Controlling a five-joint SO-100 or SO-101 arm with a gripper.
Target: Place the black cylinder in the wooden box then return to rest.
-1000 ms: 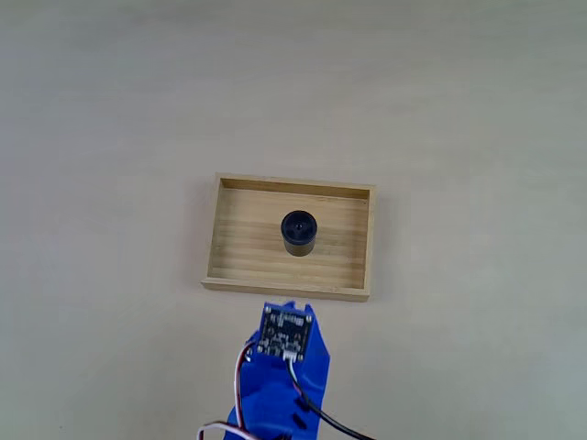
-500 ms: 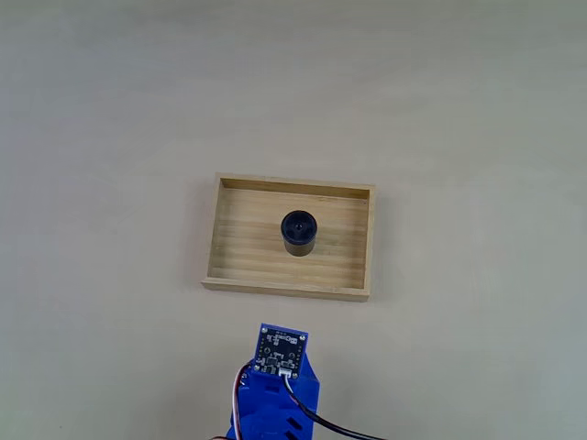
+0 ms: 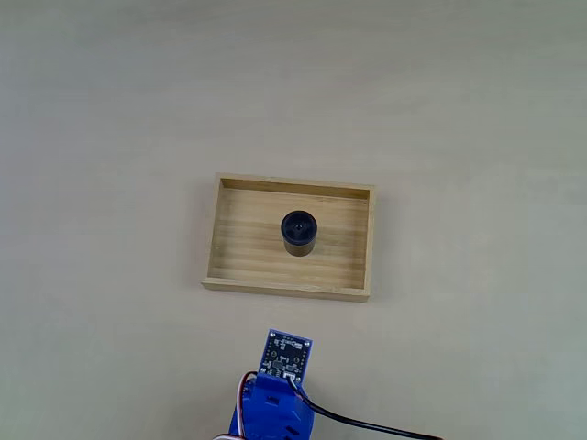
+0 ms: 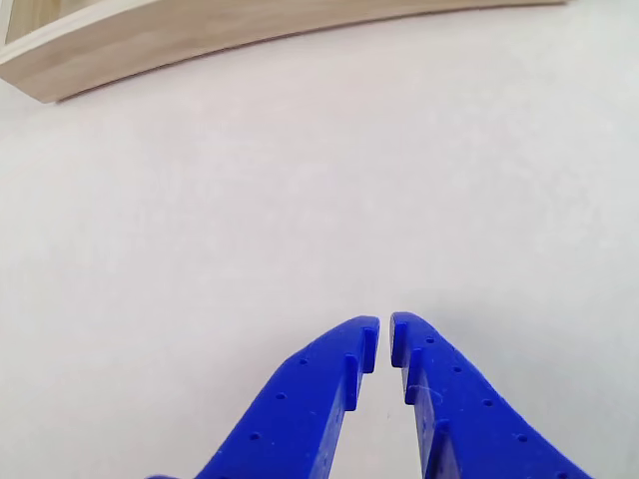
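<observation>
The black cylinder (image 3: 298, 233) stands upright in the middle of the wooden box (image 3: 229, 261) in the fixed view. The blue arm (image 3: 275, 408) sits at the bottom edge of that view, below the box and apart from it, with a small circuit board on top. In the other view, the blue gripper (image 4: 384, 332) points over the bare table, its tips nearly touching and nothing between them. The near wall of the wooden box (image 4: 180, 40) runs along the top of that view.
The light table (image 3: 459, 137) surrounds the box on all sides. A black cable (image 3: 367, 426) trails from the arm toward the bottom right.
The arm has drawn back toward the bottom edge of the fixed view, away from the box. The cylinder and box have stayed in place.
</observation>
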